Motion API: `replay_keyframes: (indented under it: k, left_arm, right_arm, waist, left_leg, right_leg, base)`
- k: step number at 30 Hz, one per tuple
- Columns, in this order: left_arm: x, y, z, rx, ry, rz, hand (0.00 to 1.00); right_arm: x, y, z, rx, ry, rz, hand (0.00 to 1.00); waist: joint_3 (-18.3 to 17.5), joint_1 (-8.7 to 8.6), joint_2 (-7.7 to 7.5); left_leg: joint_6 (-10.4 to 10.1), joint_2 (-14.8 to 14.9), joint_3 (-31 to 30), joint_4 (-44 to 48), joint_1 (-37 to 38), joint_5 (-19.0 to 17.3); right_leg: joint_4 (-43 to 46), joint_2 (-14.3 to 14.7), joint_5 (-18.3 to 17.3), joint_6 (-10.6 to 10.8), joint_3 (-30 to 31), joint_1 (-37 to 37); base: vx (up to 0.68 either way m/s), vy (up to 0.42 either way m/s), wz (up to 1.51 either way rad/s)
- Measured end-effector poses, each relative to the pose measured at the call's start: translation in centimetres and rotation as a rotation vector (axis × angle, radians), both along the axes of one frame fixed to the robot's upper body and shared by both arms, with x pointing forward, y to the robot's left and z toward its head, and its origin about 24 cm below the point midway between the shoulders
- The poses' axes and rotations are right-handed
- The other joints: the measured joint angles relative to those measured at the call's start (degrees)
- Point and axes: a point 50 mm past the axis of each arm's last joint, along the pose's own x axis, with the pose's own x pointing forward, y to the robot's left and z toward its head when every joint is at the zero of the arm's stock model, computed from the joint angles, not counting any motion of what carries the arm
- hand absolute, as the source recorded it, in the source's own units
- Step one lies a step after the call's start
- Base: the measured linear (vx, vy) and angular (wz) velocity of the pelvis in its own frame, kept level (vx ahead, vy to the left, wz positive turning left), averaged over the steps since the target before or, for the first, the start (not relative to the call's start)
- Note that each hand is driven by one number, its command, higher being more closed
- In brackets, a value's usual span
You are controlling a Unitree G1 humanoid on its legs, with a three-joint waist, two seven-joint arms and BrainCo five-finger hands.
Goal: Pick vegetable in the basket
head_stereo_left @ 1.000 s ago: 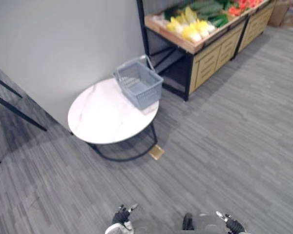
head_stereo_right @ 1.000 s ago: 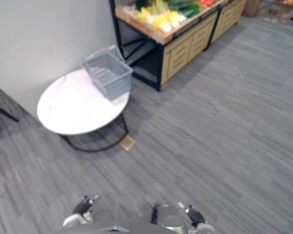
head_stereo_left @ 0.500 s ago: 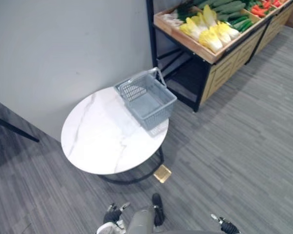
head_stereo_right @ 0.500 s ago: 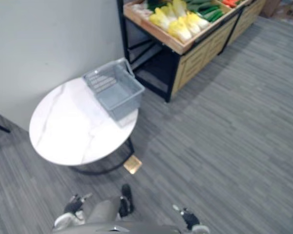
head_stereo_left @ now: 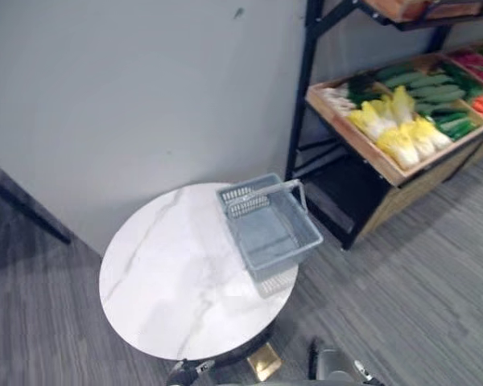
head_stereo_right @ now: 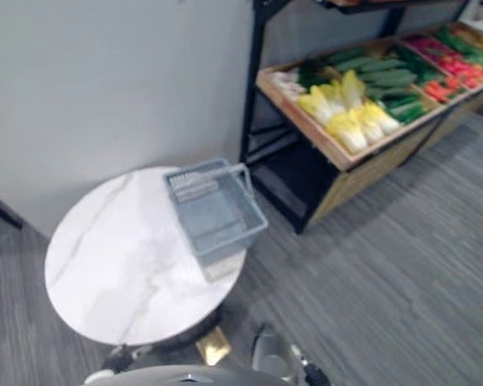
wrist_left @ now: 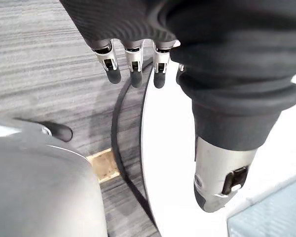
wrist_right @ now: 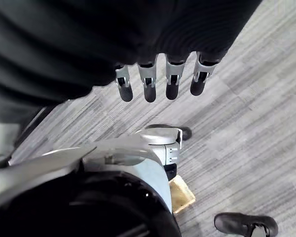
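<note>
Left hand (wrist_left: 222, 84) was sheathed in a dark ribbed cover, silver fingers (wrist_left: 134, 61) were tipped in black, thumb (wrist_left: 219, 177) was cased in silver-grey, right hand (wrist_right: 138, 34) was clad alike.

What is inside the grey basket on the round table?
The basket on the white table looks empty: its bare grey floor shows, with nothing lying on it. Its near wall covers the strip of floor just behind it.

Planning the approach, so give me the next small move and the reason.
Probably step closer to the shelf: the left hand and right hand hang open and empty, the basket on the table looks empty, and the vegetables lie on the shelf beyond it, apparently out of reach.
</note>
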Motion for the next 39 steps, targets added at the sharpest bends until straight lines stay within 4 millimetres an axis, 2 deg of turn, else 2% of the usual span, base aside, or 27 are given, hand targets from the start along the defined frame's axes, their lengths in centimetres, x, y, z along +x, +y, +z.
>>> replay_keyframes:
  k: [2,3,4,7,9,10,11,12,13,15,17,18,20,21,22,24,26,28,29,30,31,32,33,35,36,39]
  left_arm:
    - [-0.4,-0.1,0.0,-0.005,-0.005,0.032,0.00]
    - [-0.8,-0.2,-0.1,-0.009,0.003,0.054,0.00]
    - [-0.9,-0.7,-0.2,-0.025,0.003,0.069,0.00]
    - [-1.2,-1.5,-0.4,-0.047,0.009,0.095,0.00]
    - [-1.4,-1.5,-0.5,-0.050,0.014,0.110,0.00]
    - [-1.5,-1.4,-0.4,-0.050,0.012,0.124,0.00]
    - [-1.5,-1.0,-0.4,-0.040,0.012,0.125,0.00]
    - [-1.6,-1.0,-0.4,-0.040,0.012,0.129,0.00]
    - [-1.7,-1.0,-0.4,-0.037,0.013,0.135,0.00]
    - [-1.9,-1.0,-0.4,-0.031,0.017,0.142,0.00]
    - [-2.2,-0.9,-0.4,-0.014,0.033,0.150,0.00]
    - [-2.3,-1.0,-0.5,-0.008,0.039,0.152,0.00]
    - [-2.3,-1.0,-0.5,-0.006,0.041,0.146,0.00]
    - [-2.3,-1.1,-0.5,-0.008,0.043,0.139,0.00]
    - [-2.3,-1.1,-0.5,-0.011,0.046,0.136,0.00]
    - [-2.5,-1.1,-0.5,-0.015,0.053,0.122,0.00]
    - [-2.6,-0.8,-0.5,-0.015,0.060,0.093,0.00]
    - [-3.1,-0.4,-0.5,-0.009,0.075,0.060,0.00]
    - [-3.2,-0.3,-0.5,-0.008,0.078,0.055,0.00]
    - [-3.7,-0.2,-0.5,-0.008,0.092,0.036,0.00]
    - [-4.2,-0.4,-0.5,-0.013,0.107,0.016,0.00]
    - [-4.4,-0.5,-0.6,-0.018,0.114,0.005,0.00]
    - [-4.6,-0.8,-0.7,-0.030,0.126,-0.023,0.00]
    - [-4.3,-0.7,-0.6,-0.027,0.123,-0.068,0.00]
    - [-4.2,-0.6,-0.6,-0.025,0.123,-0.078,0.00]
    - [-3.8,-0.5,-0.5,-0.025,0.113,-0.106,0.00]
  right_arm:
    - [0.0,-0.1,0.0,-0.002,0.004,0.020,0.00]
    - [-0.1,-0.2,0.0,-0.004,0.010,0.031,0.00]
    - [0.1,-0.8,0.1,-0.021,0.007,0.034,0.00]
    - [0.5,-1.5,0.3,-0.038,0.004,0.041,0.00]
    - [0.7,-1.6,0.3,-0.041,0.000,0.041,0.00]
    - [0.7,-1.7,0.4,-0.046,0.001,0.039,0.00]
    - [0.6,-1.7,0.3,-0.046,0.004,0.031,0.00]
    - [0.5,-1.8,0.3,-0.046,0.005,0.027,0.00]
    - [0.5,-2.1,0.4,-0.055,-0.001,-0.002,0.00]
    - [0.6,-3.2,0.7,-0.094,-0.021,-0.069,0.00]
    - [0.7,-4.5,1.0,-0.139,-0.046,-0.151,0.00]
    - [0.2,-5.3,1.2,-0.163,-0.046,-0.208,0.00]
    - [-0.4,-6.6,1.5,-0.193,-0.037,-0.272,0.00]
    - [-0.7,-8.2,2.0,-0.226,-0.044,-0.346,0.00]
    - [-0.9,-8.8,2.3,-0.240,-0.051,-0.377,0.00]
    - [-1.0,-11.6,3.5,-0.298,-0.094,-0.496,0.00]
    - [-0.5,-14.0,4.8,-0.349,-0.144,-0.566,0.00]
    - [1.5,-17.0,7.1,-0.428,-0.225,-0.550,0.00]
    - [1.9,-17.3,7.4,-0.437,-0.238,-0.543,0.00]
    - [3.7,-18.6,9.0,-0.490,-0.299,-0.482,0.00]
    - [6.4,-19.5,11.2,-0.563,-0.385,-0.357,0.00]
    - [7.9,-19.8,12.5,-0.604,-0.435,-0.280,0.00]
    - [10.6,-19.8,15.3,-0.687,-0.532,-0.127,0.00]
    - [14.4,-18.8,19.5,-0.806,-0.676,0.111,0.00]
    - [15.2,-18.4,20.4,-0.822,-0.713,0.159,0.00]
    - [19.3,-13.4,24.0,-0.852,-0.913,0.465,0.00]
  waist:
    - [0.0,0.19,0.20]
    - [-0.3,-0.01,0.71]
    - [-0.5,-0.01,2.15]
    - [-1.0,0.20,3.47]
    - [-0.8,0.31,3.60]
    - [-0.5,0.51,3.14]
    - [-0.1,0.73,2.44]
    - [0.0,0.76,2.36]
    - [0.0,0.54,2.42]
    - [0.0,-0.19,2.43]
    - [-0.1,-0.59,2.50]
    - [-0.1,-0.49,2.72]
    - [-0.4,-0.50,2.93]
    - [-0.9,-0.55,3.85]
    - [-0.9,-0.56,3.93]
    - [-1.1,-0.66,4.02]
    - [-1.1,-0.77,3.94]
    - [-1.4,-0.84,3.56]
    - [-1.4,-0.89,3.48]
    - [-2.1,-1.16,3.27]
    - [-2.6,-1.93,3.41]
    - [-2.7,-2.15,3.62]
    - [-3.0,-2.39,3.99]
    - [-3.0,-2.44,4.03]
    - [-3.1,-2.43,3.94]
    - [-3.4,-2.26,3.36]
  left_leg:
    - [-1.8,1.8,-1.7,1.6,0.3,-2.4]
    - [-2.2,3.2,-2.6,1.8,0.8,-2.5]
    - [-3.0,5.1,-2.6,2.6,0.5,-0.6]
    - [-4.1,7.7,-5.2,6.9,-2.6,5.3]
    - [-5.4,8.7,-7.2,12.5,-5.7,8.9]
    - [-7.1,9.0,-7.1,16.9,-7.7,12.5]
    - [-7.9,9.5,-5.1,20.7,-9.2,15.2]
    - [-7.9,10.4,-2.9,21.7,-9.6,15.3]
    - [-7.6,11.3,2.5,22.1,-10.8,15.2]
    - [-6.5,11.1,9.9,18.0,-12.1,14.6]
    - [-5.4,10.2,13.6,8.1,-12.3,15.3]
    - [-5.5,9.7,13.6,3.4,-12.3,16.6]
    - [-5.6,8.8,13.0,-0.8,-11.6,16.6]
    - [-5.8,8.3,13.2,-4.1,-11.1,16.5]
    - [-6.1,8.0,13.2,-5.2,-11.0,16.3]
    - [-6.1,6.4,13.5,-7.9,-10.5,16.3]
    - [-6.0,5.2,13.6,-9.7,-9.6,16.3]
    - [-5.8,4.3,15.0,-11.1,-8.2,16.3]
    - [-5.8,4.3,15.1,-11.2,-8.1,16.3]
    - [-5.7,4.1,15.9,-11.8,-8.2,16.3]
    - [-5.7,4.1,16.9,-12.0,-8.2,16.3]
    - [-5.7,4.1,17.2,-12.0,-8.3,16.3]
    - [-5.7,4.1,18.3,-12.2,-8.2,16.3]
    - [-5.8,4.4,19.2,-12.3,-8.2,16.2]
    - [-5.9,4.6,19.3,-12.3,-8.2,16.2]
    - [-5.9,5.0,19.6,-12.3,-8.4,16.2]
  right_leg:
    - [-0.3,0.2,5.3,2.8,0.4,0.6]
    - [2.3,0.9,5.3,2.8,-1.3,0.6]
    - [5.1,1.5,2.2,1.2,-4.3,0.7]
    - [6.4,2.4,-0.5,-1.6,-9.6,3.2]
    - [5.0,3.0,-1.4,-3.0,-12.1,6.2]
    - [3.5,3.1,-1.9,-3.7,-13.8,8.9]
    - [1.4,2.7,-2.1,-4.1,-15.5,12.0]
    - [0.4,2.6,-2.1,-4.2,-16.3,13.3]
    - [-1.2,2.3,-2.2,-4.4,-18.0,15.0]
    - [-3.0,1.8,-2.3,-4.3,-19.7,16.3]
    - [-4.0,2.0,-2.3,-3.5,-21.3,16.2]
    - [-4.0,2.3,-2.2,-2.9,-21.5,15.7]
    - [-5.2,2.4,-1.6,-1.9,-21.8,15.4]
    - [-6.4,2.5,-0.3,-1.1,-21.7,14.7]
    - [-6.9,2.4,0.4,-1.0,-21.8,14.6]
    - [-8.8,1.9,2.5,-0.2,-21.3,14.7]
    - [-9.0,1.2,3.0,0.5,-20.7,14.7]
    - [-9.0,0.9,3.3,0.9,-18.5,14.4]
    - [-9.0,0.9,3.3,0.9,-18.2,14.3]
    - [-9.0,1.0,3.4,1.0,-17.3,13.3]
    - [-8.8,1.1,3.4,1.1,-16.0,12.4]
    - [-8.6,1.2,3.4,1.1,-15.6,11.9]
    - [-8.5,1.4,3.4,1.2,-14.5,11.1]
    - [-8.6,2.2,3.6,1.0,-13.4,10.5]
    - [-8.6,2.4,3.6,1.0,-13.4,10.5]
    - [-8.6,3.0,3.7,0.7,-12.9,9.8]
  base:
    - [0.39,-0.394,0.65]
    - [0.34,-0.371,0.76]
    - [0.57,-0.632,0.87]
    - [0.38,-0.433,0.73]
    - [0.31,-0.370,0.67]
    - [0.20,-0.282,0.63]
    - [0.17,-0.269,0.60]
    - [0.12,-0.236,0.60]
    - [0.07,-0.180,0.53]
    - [0.03,-0.105,0.53]
    - [0.00,0.018,0.38]
    - [0.02,0.093,0.29]
    - [0.05,0.124,0.22]
    - [0.05,0.132,0.16]
    - [0.04,0.173,0.10]
    - [0.02,0.161,-0.03]
    - [0.01,0.138,-0.11]
    - [0.00,0.121,-0.26]
    - [-0.01,0.043,-0.34]
    - [0.00,0.027,-0.36]
    - [0.00,0.027,-0.39]
    - [0.01,0.012,-0.42]
    - [0.00,0.001,-0.38]
    - [0.01,-0.011,-0.30]
    - [0.03,-0.034,-0.14]
    - [0.04,-0.038,-0.11]
